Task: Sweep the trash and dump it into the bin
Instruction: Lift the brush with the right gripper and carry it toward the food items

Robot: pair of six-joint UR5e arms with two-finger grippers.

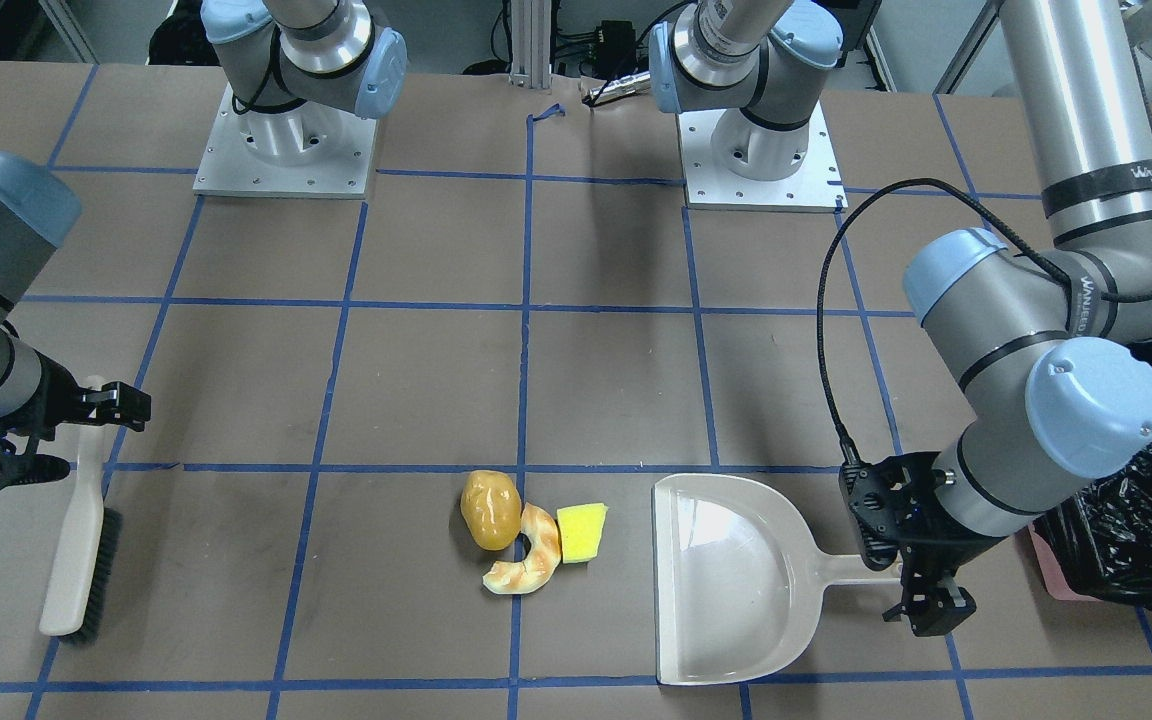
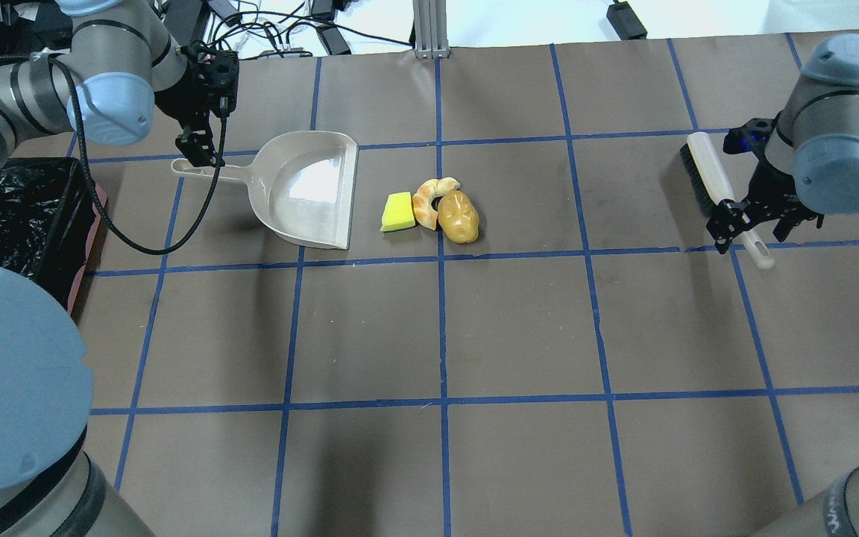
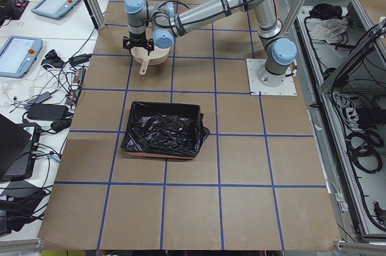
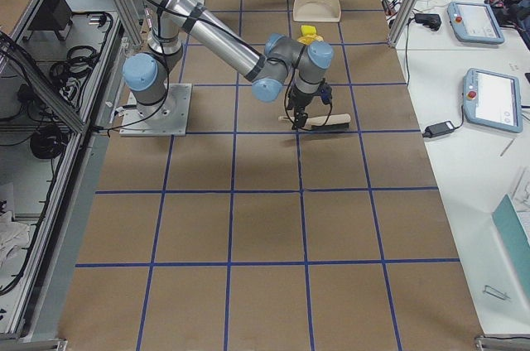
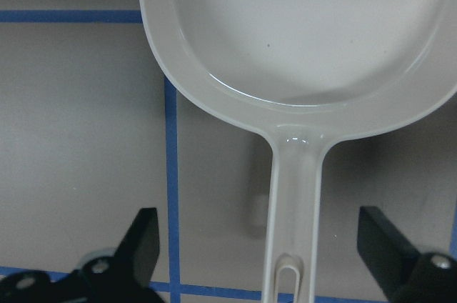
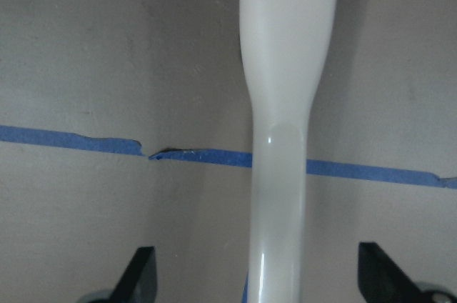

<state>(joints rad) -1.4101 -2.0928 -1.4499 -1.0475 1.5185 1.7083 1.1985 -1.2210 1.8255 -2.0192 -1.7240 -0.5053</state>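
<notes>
The trash lies together mid-table: a glossy potato lump [image 1: 490,510] [image 2: 459,217], a tan croissant [image 1: 531,565] [image 2: 427,200] and a yellow sponge wedge [image 1: 582,532] [image 2: 397,212]. A beige dustpan [image 1: 726,580] [image 2: 310,186] lies beside them, its mouth toward them. My left gripper [image 1: 904,580] [image 2: 198,156] [image 5: 260,253] is open, its jaws either side of the dustpan handle [image 5: 294,196]. My right gripper [image 1: 66,440] [image 2: 754,227] [image 6: 257,274] is open astride the handle of a brush [image 1: 81,540] [image 2: 705,175] [image 6: 285,67]. The pink bin with a black bag [image 1: 1136,540] [image 2: 12,216] [image 3: 161,129] stands behind the left arm.
Brown table with a blue tape grid. Two arm bases [image 1: 286,150] [image 1: 761,160] stand at the robot's side. The bin sits well in from the table edge on my left. Tablets and cables lie on side benches beyond the table [image 3: 24,51].
</notes>
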